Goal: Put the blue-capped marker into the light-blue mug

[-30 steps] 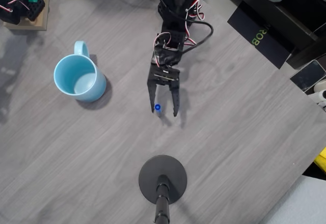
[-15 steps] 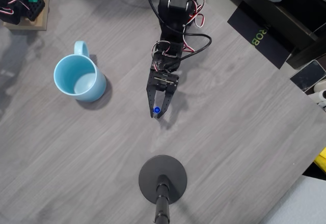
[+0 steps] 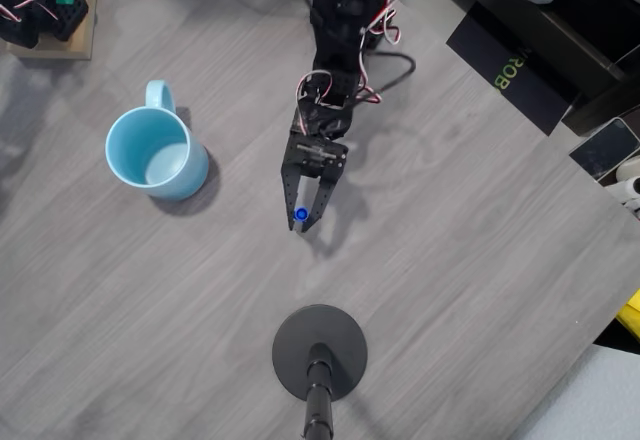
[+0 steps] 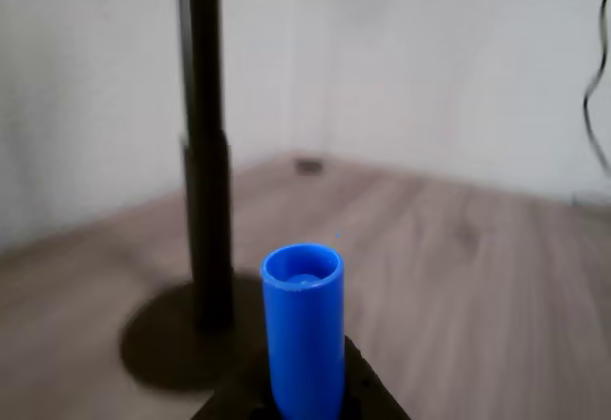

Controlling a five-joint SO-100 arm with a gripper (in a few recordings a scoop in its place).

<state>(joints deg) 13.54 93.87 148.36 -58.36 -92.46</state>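
— One thing is settled, I'd say: the grab. From overhead, the gripper (image 3: 299,222) has its two fingers drawn in on the marker (image 3: 300,215), which shows as a blue dot between the tips, standing on end.

— So which step are we in?

— The carry, by my reckoning. The marker is pinched and the mug (image 3: 156,153) sits well off to the left in that overhead view, handle pointing toward the far edge, nothing inside it. The next move calls for a lift, if it isn't off the wood already, which I can't tell from above. Then a swing left across the bare tabletop (image 3: 450,260) until the marker hangs over the mug's mouth, and only then a release.

— Anything in the way?

— Not between them. The round black stand base (image 3: 320,352) is toward the near edge, clear of that path.

— And the camera on the wrist?

— There the marker's blue cap (image 4: 304,329) rises upright from the bottom of the picture, with the dark gripper body hugging its lower part. Behind it the black stand pole (image 4: 205,143) goes up from its base. The pinch point sits below the frame, so the contact itself is hidden there.
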